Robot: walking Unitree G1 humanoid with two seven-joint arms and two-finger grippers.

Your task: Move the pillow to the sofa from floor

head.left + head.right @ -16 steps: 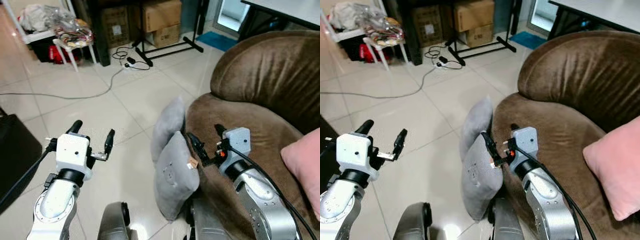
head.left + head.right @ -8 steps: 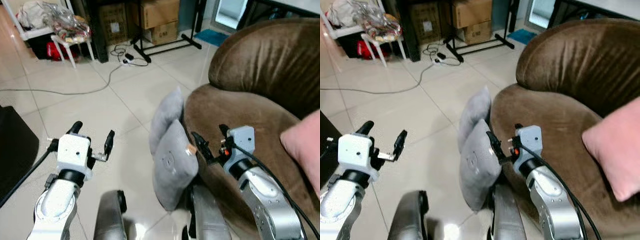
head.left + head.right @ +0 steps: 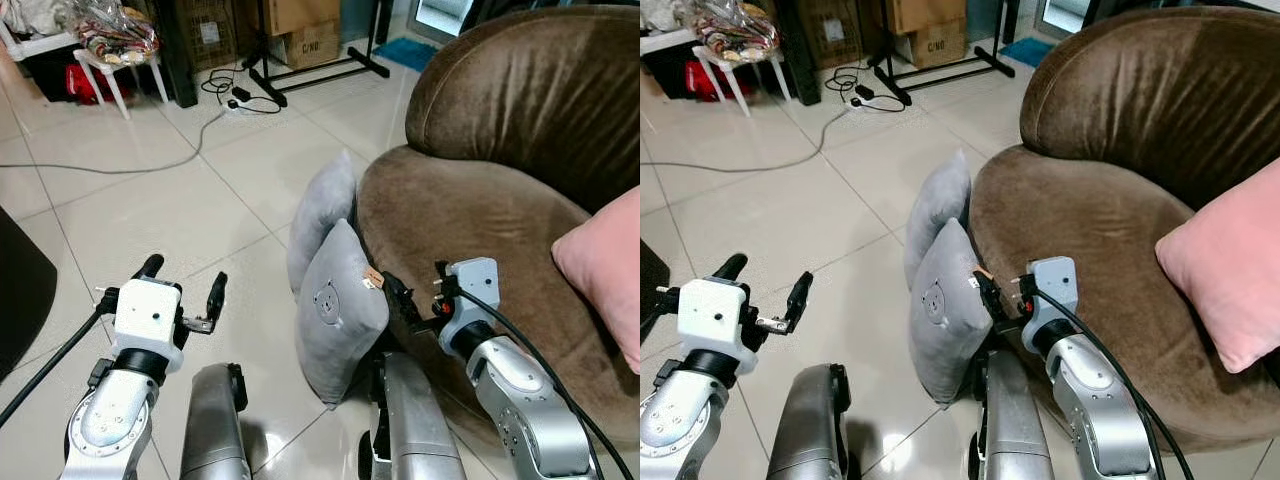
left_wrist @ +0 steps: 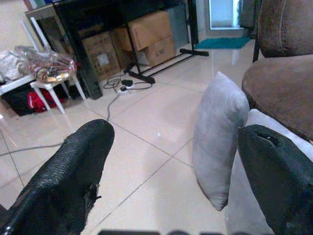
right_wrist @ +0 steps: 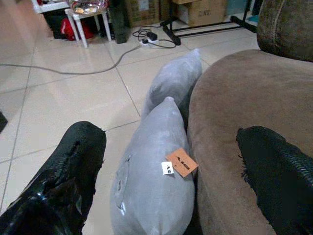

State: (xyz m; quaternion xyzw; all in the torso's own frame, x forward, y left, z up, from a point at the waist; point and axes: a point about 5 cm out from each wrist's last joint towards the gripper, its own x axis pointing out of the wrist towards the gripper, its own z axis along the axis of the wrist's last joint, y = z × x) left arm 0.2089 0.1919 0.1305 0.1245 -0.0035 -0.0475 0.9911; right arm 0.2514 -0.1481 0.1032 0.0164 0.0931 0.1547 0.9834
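Pillows first: two grey ones stand on edge on the tiled floor [image 3: 180, 210] at frame centre, leaning against the brown sofa [image 3: 470, 210]. I take the near pillow [image 3: 338, 312], with its tag at the top corner, as my target; the far pillow [image 3: 322, 215] sits just behind it. My right gripper [image 3: 415, 300] is nearer, right beside that tagged corner, jaws apart. The pillow's long axis runs upright. My left gripper [image 3: 182, 290] hovers lower left, jaws also apart, well clear.
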